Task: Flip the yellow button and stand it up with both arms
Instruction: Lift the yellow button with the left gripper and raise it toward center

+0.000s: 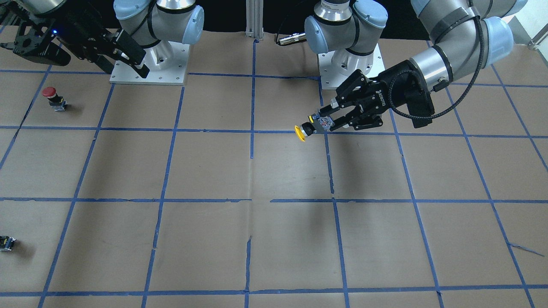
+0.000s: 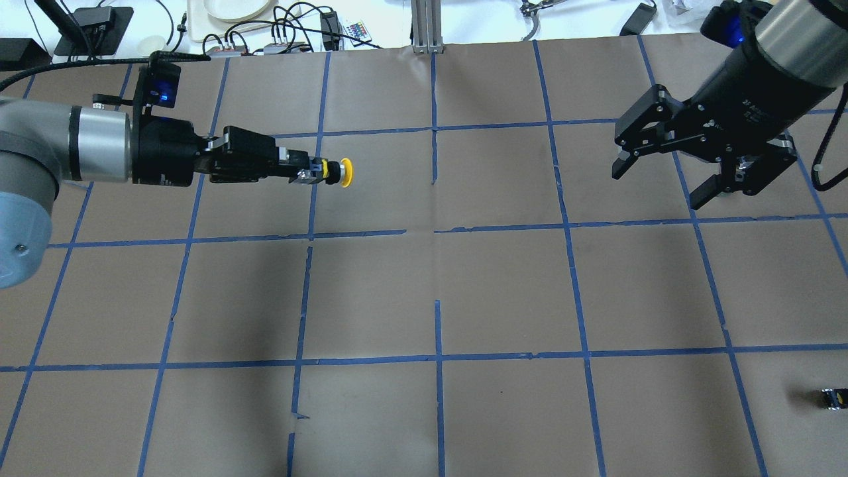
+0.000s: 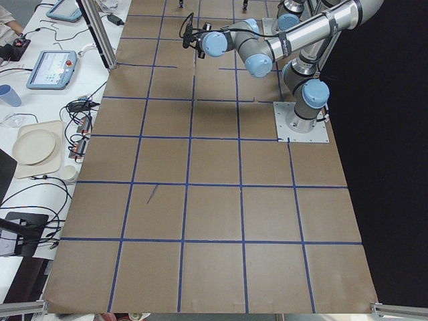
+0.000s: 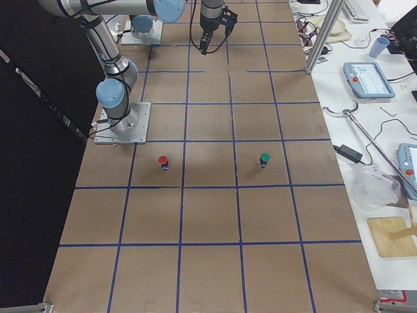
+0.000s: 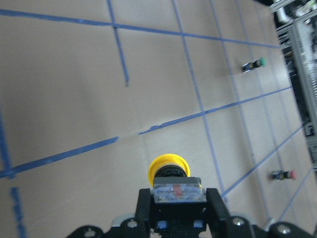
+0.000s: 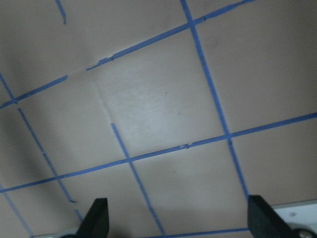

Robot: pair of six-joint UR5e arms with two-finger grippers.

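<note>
left gripper (image 2: 311, 172): clamps yellow button (image 2: 339, 172) by its base, sideways above bench (image 2: 503, 285) | cap faces outward, likely offered for handover | right gripper (image 2: 659, 185): jaws spread, empty, well apart

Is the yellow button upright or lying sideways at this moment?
Sideways, in the air: the left gripper clamps the yellow button by its base, cap sticking out horizontally.

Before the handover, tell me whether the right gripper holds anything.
No, the right gripper is open, with only the table showing between its fingers.
</note>
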